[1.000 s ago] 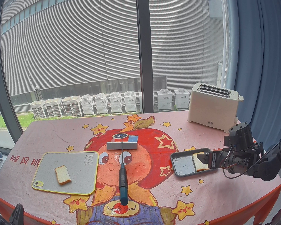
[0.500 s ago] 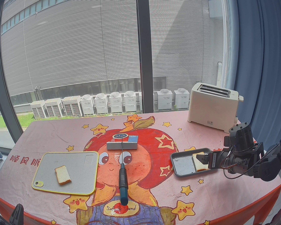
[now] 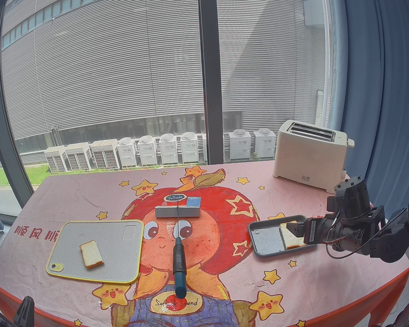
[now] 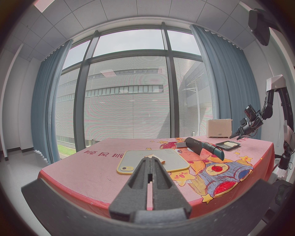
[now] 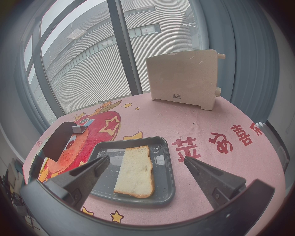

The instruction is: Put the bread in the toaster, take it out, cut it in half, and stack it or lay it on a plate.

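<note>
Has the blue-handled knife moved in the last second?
No. The knife still lies along the cartoon face on the tablecloth, its tip at the grey block, as before.

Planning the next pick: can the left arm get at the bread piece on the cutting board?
Probably yes. The left gripper sits off the near edge of the table, facing the cutting board, and nothing lies between it and the bread piece. It is shut, so it must open first.

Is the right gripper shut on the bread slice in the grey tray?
No, the right gripper is wide open, its fingers clear of the bread slice lying flat in the tray.
</note>
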